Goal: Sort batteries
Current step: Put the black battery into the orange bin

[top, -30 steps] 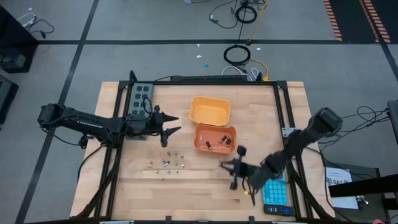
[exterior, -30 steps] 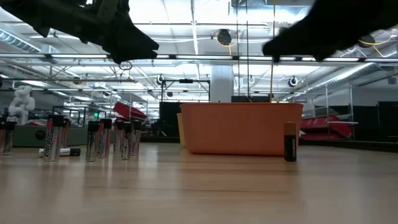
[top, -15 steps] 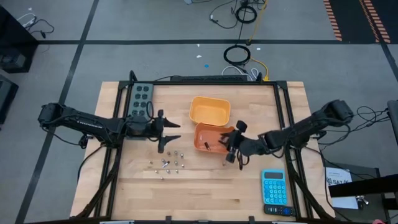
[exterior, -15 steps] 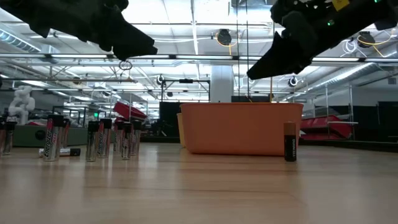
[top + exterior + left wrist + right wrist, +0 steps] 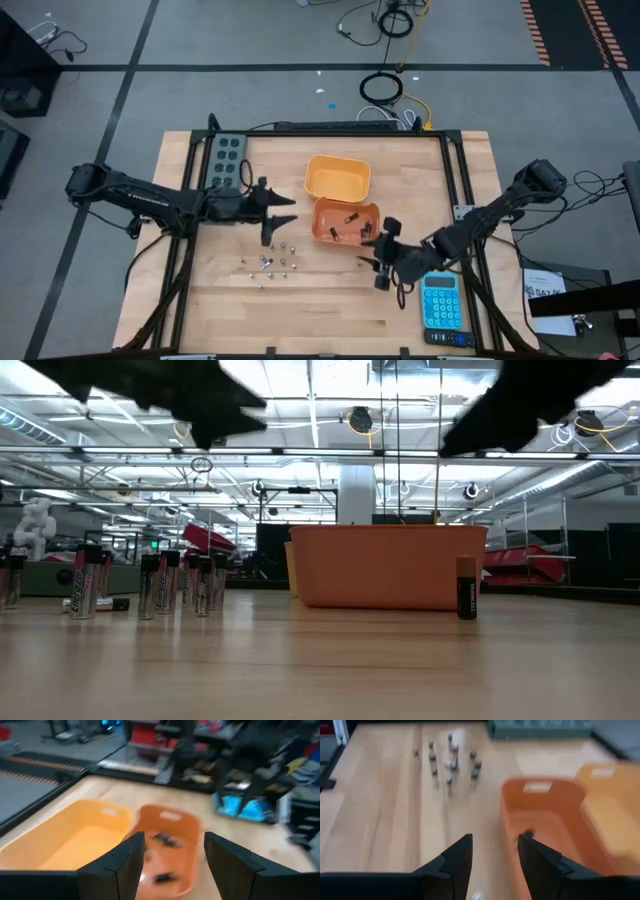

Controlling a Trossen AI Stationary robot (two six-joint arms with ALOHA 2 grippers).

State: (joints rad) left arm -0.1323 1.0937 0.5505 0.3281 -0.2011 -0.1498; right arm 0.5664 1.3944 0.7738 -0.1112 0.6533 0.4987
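High view: the right gripper point(image 5: 383, 253), over the darker orange bin point(image 5: 346, 221) half a second ago, now hangs beside that bin's front corner, fingers apart and empty; dark batteries point(image 5: 351, 222) lie inside the bin. The left gripper point(image 5: 277, 214), fingers apart, hovers just behind the silvery batteries point(image 5: 271, 262) standing mid-desk. Low view: one dark battery point(image 5: 466, 588) stands before the bin. Right wrist view: bin and silvery cells lie beyond the parted fingers point(image 5: 456, 859).

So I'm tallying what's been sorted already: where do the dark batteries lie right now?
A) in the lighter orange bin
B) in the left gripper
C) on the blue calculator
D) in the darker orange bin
D: the high view shows dark batteries inside the darker orange bin, while the lighter orange bin beside it looks empty.
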